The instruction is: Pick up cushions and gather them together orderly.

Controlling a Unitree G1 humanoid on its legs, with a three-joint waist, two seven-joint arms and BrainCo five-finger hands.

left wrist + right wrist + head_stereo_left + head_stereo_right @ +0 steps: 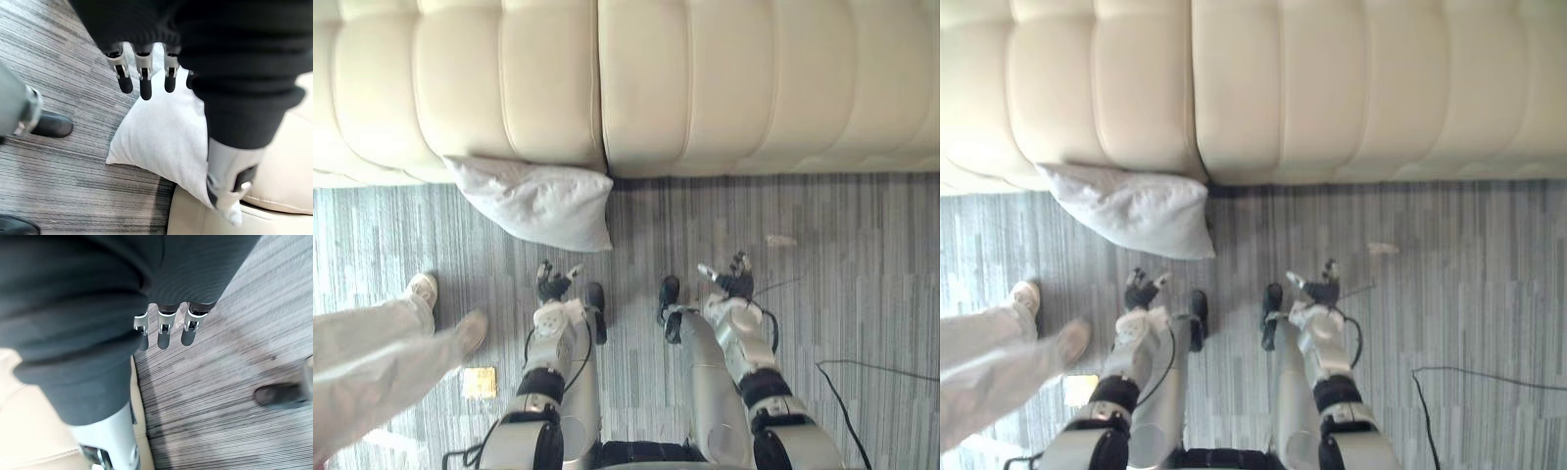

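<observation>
The white cushion (pixel 538 201) is lying on the grey striped carpet (pixel 842 294), left of the middle, and its far edge is resting against the base of the cream sofa (pixel 705 88). It seems to be leaning there only because the sofa front is stopping it; nothing is holding it.

Its long axis is running mostly left to right along the sofa front, a little slanted, so the left end is sitting farther and the right end nearer. One sharp corner is pointing to the near right, toward the robot.

The left hand (pixel 551 286) is hanging just near of this corner, apart from the cloth. Its fingers (pixel 142 78) are hanging straight and relaxed above the carpet, and they are gripping nothing.

The right hand (pixel 729 279) is hovering over bare carpet, well apart from the cushion. Its fingers (pixel 164 330) are also loose and straight, with nothing between them.

I judge that both hands are being kept spread and low to be ready for taking the cushion from two sides, since it is soft and wide.

A person's legs (pixel 372 352) are standing at the near left, beside a small yellow square (pixel 480 382) on the carpet, and a pale scrap (pixel 780 240) is lying to the right.
</observation>
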